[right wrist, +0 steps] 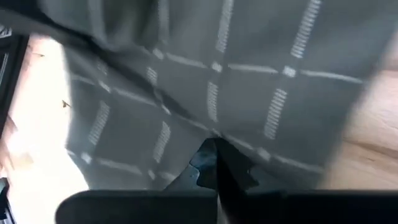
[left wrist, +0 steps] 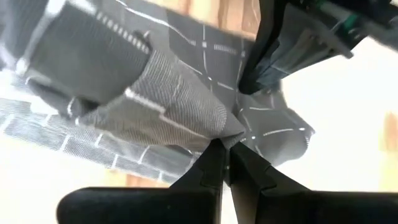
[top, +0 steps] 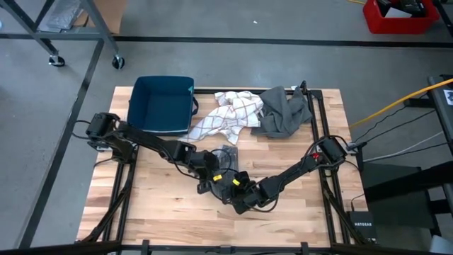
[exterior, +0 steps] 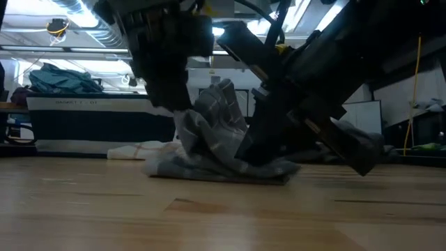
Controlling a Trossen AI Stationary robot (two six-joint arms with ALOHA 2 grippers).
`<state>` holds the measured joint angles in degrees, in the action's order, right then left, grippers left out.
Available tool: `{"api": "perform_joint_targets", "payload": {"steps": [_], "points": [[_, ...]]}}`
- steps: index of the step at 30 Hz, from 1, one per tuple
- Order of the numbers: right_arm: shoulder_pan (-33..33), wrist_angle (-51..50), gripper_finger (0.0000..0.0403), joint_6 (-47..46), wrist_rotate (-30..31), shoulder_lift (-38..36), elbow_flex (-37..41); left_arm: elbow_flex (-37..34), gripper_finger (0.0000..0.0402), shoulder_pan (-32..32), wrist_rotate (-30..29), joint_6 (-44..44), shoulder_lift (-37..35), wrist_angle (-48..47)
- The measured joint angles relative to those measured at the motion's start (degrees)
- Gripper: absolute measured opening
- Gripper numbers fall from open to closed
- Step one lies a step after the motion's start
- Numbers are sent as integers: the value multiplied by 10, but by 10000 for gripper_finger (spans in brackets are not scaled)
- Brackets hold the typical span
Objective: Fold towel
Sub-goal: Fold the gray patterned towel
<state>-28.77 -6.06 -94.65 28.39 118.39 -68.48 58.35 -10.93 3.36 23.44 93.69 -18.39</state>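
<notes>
You are in the middle of the fold, it looks like: both claws are down on the gray towel [top: 225, 157] with the thin white check lines, near the middle of the wooden table [top: 156, 205], a bit toward the front edge. Your left gripper [left wrist: 225, 144] has its two fingers pressed together, and they are pinching a pointy fold of the towel right at the tips. Your right gripper [right wrist: 214, 151] is pressed together too, and it seems to pinch the cloth, because the towel fills the whole right wrist view right at the finger ends. In the view from table height, part of the towel stands up in a bump between the two arms, and the rest lies flat on the wood. From above, the arms cover most of it, so you cannot tell for sure which way its long side runs; from the low view, the flat part seems to stretch front to back across the table. The next move, as a guess, is to carry the lifted part over the flat part and lay it down so the edges line up, with both claws moving together so the cloth does not twist. The blue bin [top: 164, 105], the white checked cloth [top: 230, 117] and the dark gray cloth [top: 284, 113] sit close together at the back.
</notes>
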Motion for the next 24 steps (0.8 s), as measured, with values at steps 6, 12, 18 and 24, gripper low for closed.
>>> {"api": "perform_joint_targets", "payload": {"steps": [6, 12, 18, 24], "points": [[0, -2, 1, 0, -1, 1, 1, 0, 7, 16, -1, -2, -41, -36], [-1, -2, 1, 0, 2, 2, 1, 0, 8, 19, -1, -14, -43, -46], [-1, 0, 1, 0, 4, 2, 1, 0, 39, 19, -5, -17, -38, -67], [-1, 3, 1, 0, 5, 2, 2, 0, 108, 17, -29, -19, -37, -91]]}}
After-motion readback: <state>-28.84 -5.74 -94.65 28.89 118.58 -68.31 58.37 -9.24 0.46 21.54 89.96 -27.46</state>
